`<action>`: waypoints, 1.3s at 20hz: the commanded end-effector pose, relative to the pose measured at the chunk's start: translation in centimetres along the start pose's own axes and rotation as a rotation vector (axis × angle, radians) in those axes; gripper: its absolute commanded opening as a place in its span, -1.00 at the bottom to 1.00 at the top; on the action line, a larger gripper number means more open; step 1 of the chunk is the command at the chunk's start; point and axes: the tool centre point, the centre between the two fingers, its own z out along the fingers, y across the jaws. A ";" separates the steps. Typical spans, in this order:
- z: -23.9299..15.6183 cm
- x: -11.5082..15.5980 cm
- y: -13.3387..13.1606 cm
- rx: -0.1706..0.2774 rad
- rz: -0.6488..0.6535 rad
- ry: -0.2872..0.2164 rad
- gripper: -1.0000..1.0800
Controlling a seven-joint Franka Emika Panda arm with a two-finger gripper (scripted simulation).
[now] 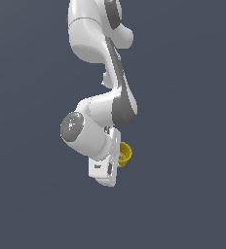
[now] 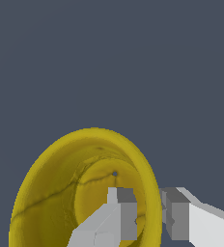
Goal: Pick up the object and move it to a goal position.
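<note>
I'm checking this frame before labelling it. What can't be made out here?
- Goal position: no marker shows in either view.
- Yellow cup: in the exterior view the arm's hand covers most of it; in the wrist view the picture edge cuts off its lower part.
- Pincer: one finger is inside the cup, the other outside its wall; contact itself is too close to confirm.
- Supporting surface: none visible, only plain background.

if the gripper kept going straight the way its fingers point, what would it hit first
Nothing beyond what it already straddles: the gripper has one finger inside the yellow cup and one outside its rim. Past that the wrist view shows only plain background, though depth is unclear.
</note>
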 end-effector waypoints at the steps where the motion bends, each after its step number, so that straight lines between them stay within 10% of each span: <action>1: -1.9 1.2 -0.8 -0.004 -0.002 -0.001 -1.00; 26: -21.8 13.2 -9.3 -0.004 -0.003 0.001 -1.00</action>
